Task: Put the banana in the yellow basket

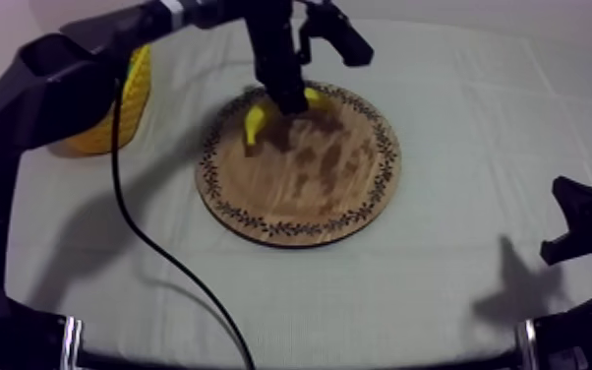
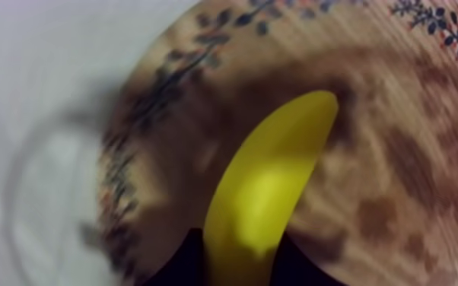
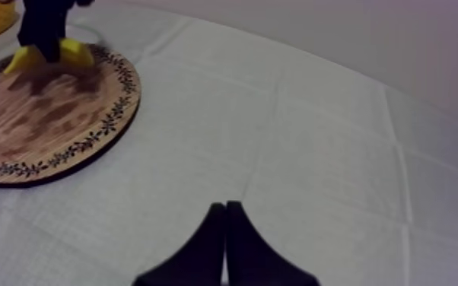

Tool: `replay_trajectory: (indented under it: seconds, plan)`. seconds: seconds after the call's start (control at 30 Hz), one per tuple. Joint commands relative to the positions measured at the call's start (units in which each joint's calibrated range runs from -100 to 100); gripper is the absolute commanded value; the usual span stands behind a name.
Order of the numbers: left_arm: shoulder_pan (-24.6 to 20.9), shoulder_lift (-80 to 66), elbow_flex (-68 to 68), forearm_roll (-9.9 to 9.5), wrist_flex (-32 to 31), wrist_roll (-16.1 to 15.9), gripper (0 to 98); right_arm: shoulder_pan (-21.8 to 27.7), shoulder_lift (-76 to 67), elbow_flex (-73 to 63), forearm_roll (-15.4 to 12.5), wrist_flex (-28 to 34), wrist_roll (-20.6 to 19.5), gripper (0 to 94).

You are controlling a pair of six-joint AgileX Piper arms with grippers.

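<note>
left jaws: closed round the banana [image 2: 270, 175] near its middle, a black finger [image 2: 186, 270] against each side. We read this as a grasp, not a hover.
banana: at the far rim of the wooden board [image 1: 300, 187], on the side toward the yellow basket [image 1: 133, 103]. Both ends stick out past the jaws. Lifted or resting on the wood — we can't tell.
grip choice: a mid-body hold should keep the curved fruit balanced and less likely to swing on the lift.
left arm [image 1: 64, 79]: enters at the upper left, right by the basket, so we expect a short carry.
right jaws: clenched on nothing, a narrow wedge over bare table [image 3: 338, 152], well apart from the board — clear of the path.
step: grasp made, we judge. Lift and drop into the basket not yet done.
risk: smooth skin could slip on an abrupt lift.
</note>
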Motion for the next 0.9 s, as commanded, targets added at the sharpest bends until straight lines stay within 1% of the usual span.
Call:
replay_trajectory:
  seconds: [0.0,0.17,0.33,0.53,0.73,0.8,0.87]
  plan:
    - [-1.19,-6.84,4.85,-0.02,-0.19,1.05,8.0,0.01,0.03,-0.03,0.0,-0.02,0.03,0.2]
    - [-4.96,-19.11,8.43,-0.92,0.07,2.7,7.7,0.01,0.03,-0.03,0.0,-0.02,0.03,0.2]
    - [-9.67,-27.64,5.68,-1.8,2.65,3.3,8.6,0.01,0.03,-0.03,0.0,-0.02,0.03,0.2]
    - [-15.4,-33.34,3.72,-1.64,3.39,3.06,9.6,0.01,0.03,-0.03,0.0,-0.02,0.02,0.2]
    - [-19.42,-35.43,7.64,-1.44,3.2,2.47,10.8,0.01,0.03,-0.03,0.0,-0.02,0.02,0.2]
    - [-20.32,-36.14,10.47,-1.36,2.22,2.45,13.2,0.01,0.03,-0.03,0.0,-0.02,0.0,0.2]
    - [-21.04,-37.24,14.03,-1.15,0.33,2.37,17.9,0.01,0.03,-0.03,0.0,-0.02,-0.01,0.2]
